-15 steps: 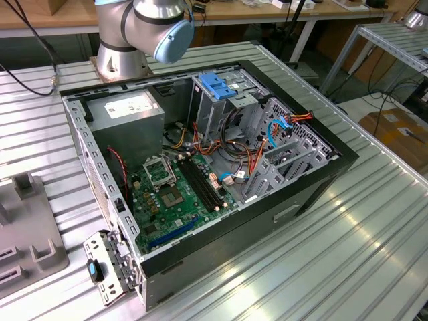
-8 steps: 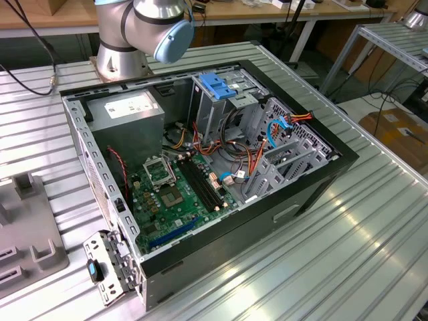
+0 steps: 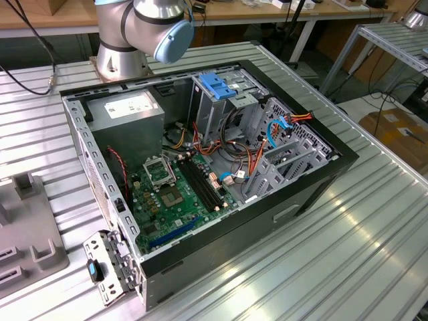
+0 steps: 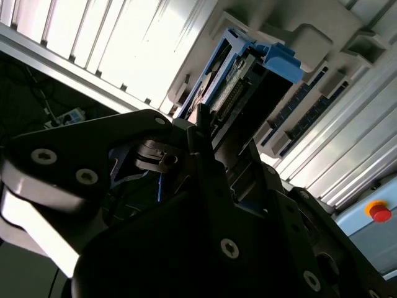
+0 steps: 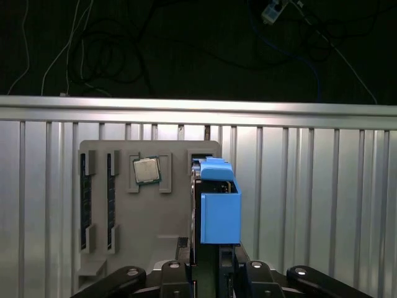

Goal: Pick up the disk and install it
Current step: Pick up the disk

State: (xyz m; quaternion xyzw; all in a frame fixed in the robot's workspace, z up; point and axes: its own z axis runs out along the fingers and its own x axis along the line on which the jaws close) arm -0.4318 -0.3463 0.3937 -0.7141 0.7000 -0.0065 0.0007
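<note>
Between the fingers of the gripper [image 5: 209, 253], the disk [image 5: 219, 208] is standing on edge. Its blue rail frame is facing the first wrist view, and its metal body is showing as a thin strip alongside. The jaws are sitting narrow against the disk's two broad sides and appear to be clamping it. Whether the disk is resting in its slot or hanging just clear of it cannot be told.

The disk's far end is lying over the grey fixture [image 5: 142, 223]. This fixture is also carrying a processor chip [image 5: 146, 169] and memory sticks [image 5: 85, 198] in recesses of their own. It is probably presenting each part upright so that the flat sides are left open to the jaws.

In the exterior view, the fixture is sitting at the view's left edge, on the ribbed metal table [image 3: 348, 261]. Just beside it, the computer case [image 3: 314, 194] is lying on its side with its panel off. That is probably giving access from above to the motherboard [image 3: 174, 194] and to the drive cage, where a light-blue bracket [image 3: 217, 83] is resting.
</note>
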